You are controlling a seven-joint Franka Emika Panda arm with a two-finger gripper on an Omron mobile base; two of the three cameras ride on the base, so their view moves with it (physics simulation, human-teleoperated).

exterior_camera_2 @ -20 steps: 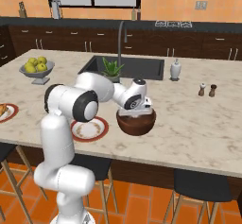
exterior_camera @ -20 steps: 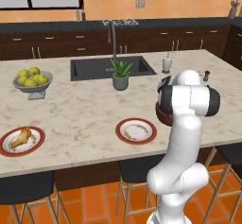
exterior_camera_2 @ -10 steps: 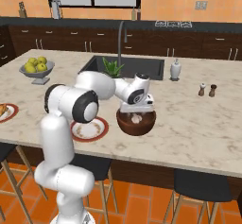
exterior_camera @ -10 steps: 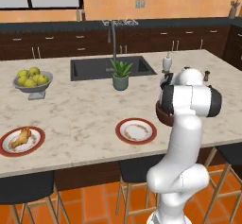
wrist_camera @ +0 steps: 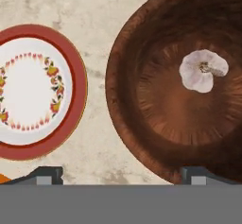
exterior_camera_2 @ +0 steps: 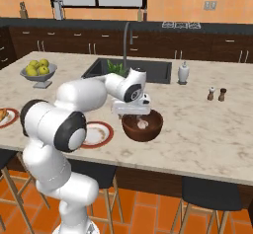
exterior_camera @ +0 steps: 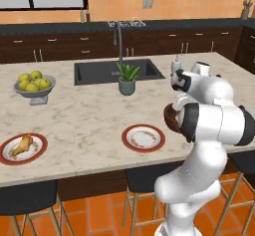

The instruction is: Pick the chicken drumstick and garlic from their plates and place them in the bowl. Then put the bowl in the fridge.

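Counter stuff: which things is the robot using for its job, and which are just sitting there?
For the job:
- garlic, already in the bowl
- chicken drumstick on its plate
- empty plate

Just sitting there:
- fruit bowl
- potted plant
- soap bottle
- two shakers

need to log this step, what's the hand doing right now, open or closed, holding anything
Hand: open and empty, above the deep dark reddish-brown bowl; the small pale garlic bulb lies loose inside the bowl.
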